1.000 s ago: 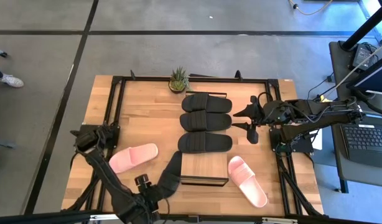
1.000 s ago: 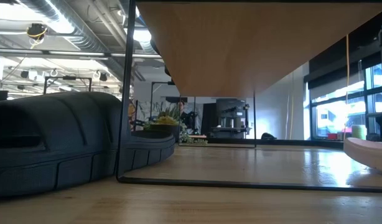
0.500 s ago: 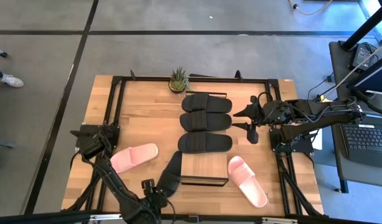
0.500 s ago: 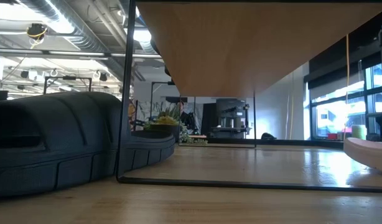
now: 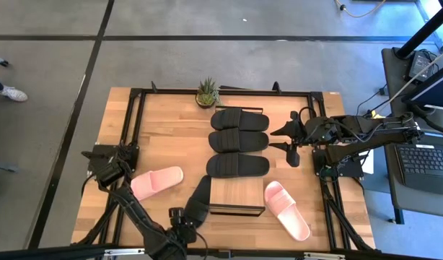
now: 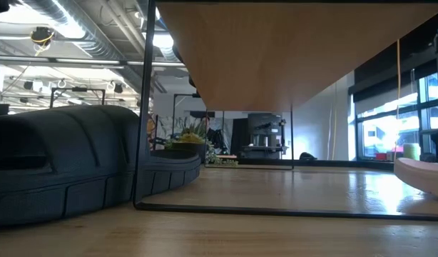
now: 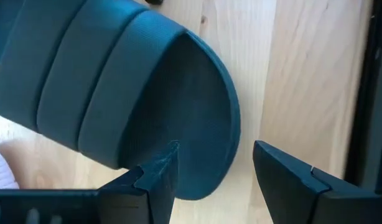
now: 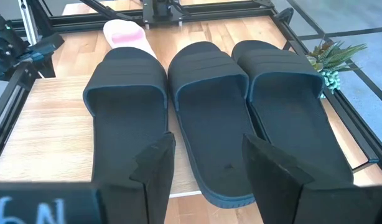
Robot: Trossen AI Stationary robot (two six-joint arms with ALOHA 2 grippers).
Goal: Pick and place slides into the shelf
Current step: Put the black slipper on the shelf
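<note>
At 7 o'clock on the table, the left gripper (image 5: 184, 220) has advanced toward the fourth black slide (image 5: 198, 200) beside the shelf (image 5: 237, 193), fingers open astride its rim, not yet clamped; pickup appears imminent

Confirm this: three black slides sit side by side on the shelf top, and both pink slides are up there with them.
Wrong about the pink ones. The high view shows three black slides on the shelf, but one pink slide lies on the table to its left and the other pink slide on the table to its right.
</note>
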